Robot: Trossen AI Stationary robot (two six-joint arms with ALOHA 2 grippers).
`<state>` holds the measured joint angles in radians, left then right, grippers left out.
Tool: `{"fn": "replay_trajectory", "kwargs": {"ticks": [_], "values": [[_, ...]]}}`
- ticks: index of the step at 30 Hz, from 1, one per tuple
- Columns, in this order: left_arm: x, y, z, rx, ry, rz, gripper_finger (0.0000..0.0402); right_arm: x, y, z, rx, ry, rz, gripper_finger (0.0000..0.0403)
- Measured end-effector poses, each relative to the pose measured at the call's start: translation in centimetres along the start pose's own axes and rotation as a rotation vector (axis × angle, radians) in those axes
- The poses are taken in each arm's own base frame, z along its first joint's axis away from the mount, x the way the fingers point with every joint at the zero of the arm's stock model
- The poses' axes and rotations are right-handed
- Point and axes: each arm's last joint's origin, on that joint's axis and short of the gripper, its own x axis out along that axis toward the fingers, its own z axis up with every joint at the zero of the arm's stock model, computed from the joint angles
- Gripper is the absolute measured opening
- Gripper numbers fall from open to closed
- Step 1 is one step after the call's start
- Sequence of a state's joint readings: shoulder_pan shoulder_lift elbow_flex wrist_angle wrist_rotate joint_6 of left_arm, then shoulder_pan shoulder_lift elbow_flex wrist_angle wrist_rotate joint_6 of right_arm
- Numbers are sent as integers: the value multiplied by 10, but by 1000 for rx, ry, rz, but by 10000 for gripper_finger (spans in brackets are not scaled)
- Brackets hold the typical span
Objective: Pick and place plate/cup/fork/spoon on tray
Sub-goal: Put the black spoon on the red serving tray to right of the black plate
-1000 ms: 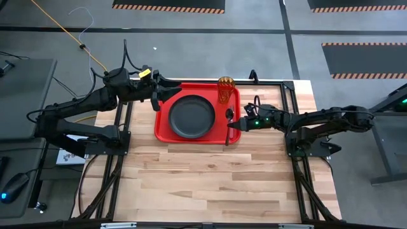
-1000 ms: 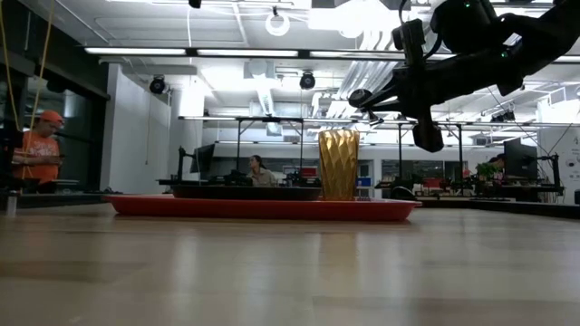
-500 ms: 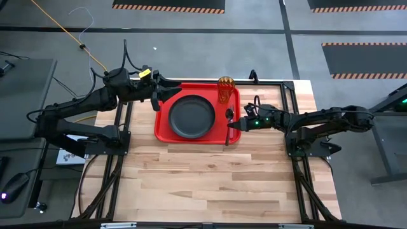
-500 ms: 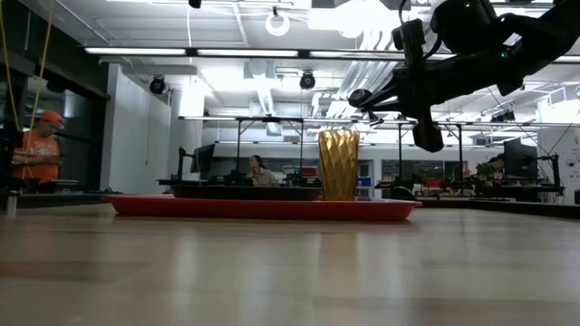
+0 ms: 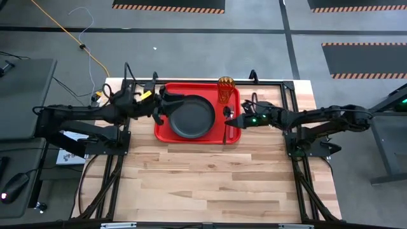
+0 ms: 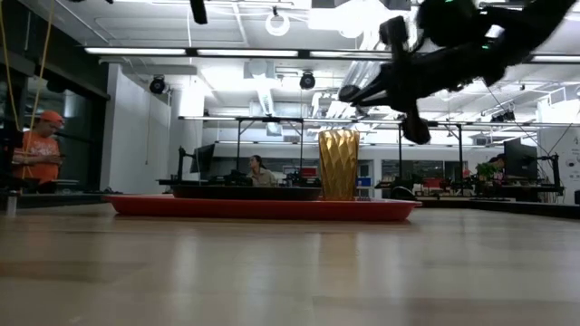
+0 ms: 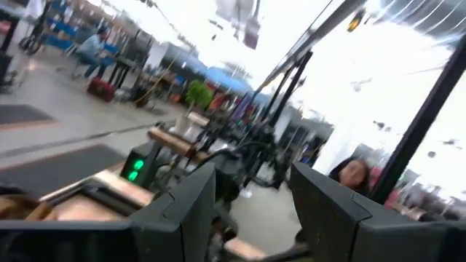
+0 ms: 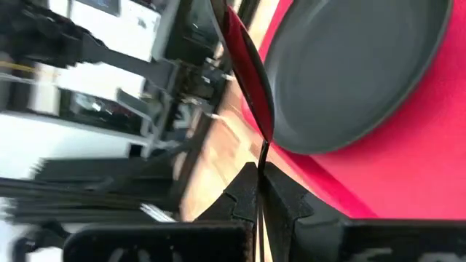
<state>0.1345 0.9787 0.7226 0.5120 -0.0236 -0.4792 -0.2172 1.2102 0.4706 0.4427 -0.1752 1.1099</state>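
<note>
I see the left gripper [image 5: 164, 107] reaching in high from the worktop's left edge, fingers [image 7: 182, 211] spread apart and holding nothing, hovering at the left rim of the tray [image 5: 164, 130]. A second ago that arm was angled in from the far-left corner; now it lies flatter and nearer the front. The tray sits at the far edge, centred, with the plate [image 5: 191, 117] in its middle and the cup [image 5: 226, 90] upright in its far-right corner. The right gripper [image 5: 231, 119] comes in from the right edge, clenched on the spoon [image 5: 225, 130], which hangs over the tray's right rim; it has lifted slightly. The whole near half of the worktop [image 5: 210, 184] is bare wood.
</note>
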Motion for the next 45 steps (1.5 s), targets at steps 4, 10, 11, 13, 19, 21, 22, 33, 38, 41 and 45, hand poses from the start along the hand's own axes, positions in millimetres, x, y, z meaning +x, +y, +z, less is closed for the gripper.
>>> {"fn": "replay_trajectory", "kwargs": {"ticks": [4,10,11,13,19,21,22,33,38,41,45], "values": [[-5,2,-5,-20,-75,-38,167,18,5,18,-68,104,-105,0],[-6,1,-2,-22,-111,-50,167,41,-18,41,-83,223,-246,0],[-6,1,-2,-22,-112,-49,167,44,-23,44,-72,230,-246,0],[-6,0,-2,-23,-114,-50,167,46,-36,47,-41,234,-256,0],[-5,0,-2,-36,-114,-52,168,52,-60,52,53,198,-257,0],[-5,0,-2,-42,-113,-52,168,54,-67,50,95,202,-281,0],[-5,0,-2,-43,-114,-52,168,55,-70,49,112,200,-288,0],[-5,1,-2,-40,-114,-50,168,58,-77,50,209,133,-350,0],[-5,1,-2,-39,-114,-50,168,60,-84,46,251,144,-385,0],[-5,1,-2,-40,-113,-50,168,63,-91,44,283,148,-414,0],[-5,1,-2,-46,-113,-50,168,66,-95,43,285,133,-414,0]]}}
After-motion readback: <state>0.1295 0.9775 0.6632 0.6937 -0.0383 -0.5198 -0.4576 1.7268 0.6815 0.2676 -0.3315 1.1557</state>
